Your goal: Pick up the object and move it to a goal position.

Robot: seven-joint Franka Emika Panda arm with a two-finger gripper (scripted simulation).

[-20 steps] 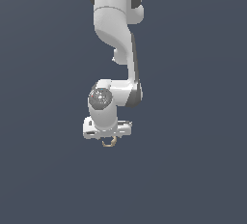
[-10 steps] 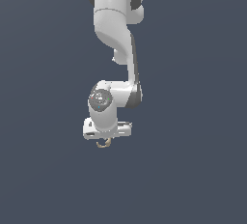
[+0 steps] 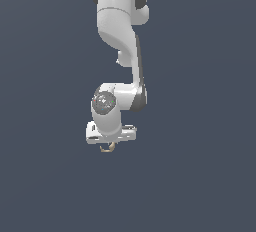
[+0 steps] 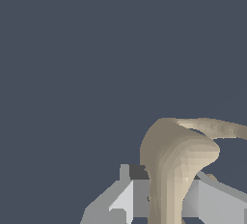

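The white arm hangs down in the exterior view with its gripper (image 3: 108,145) at the low end. A tiny tan object (image 3: 107,147) with curved loops sticks out just below the gripper's white body, held between the fingers. In the wrist view the tan object (image 4: 176,165) fills the space between the two grey fingers (image 4: 123,199) and curves out past them. The gripper is shut on the object and holds it in the air over the plain dark background.
The gripper with the tan object has moved slightly toward the exterior view's left. The grip has not changed.
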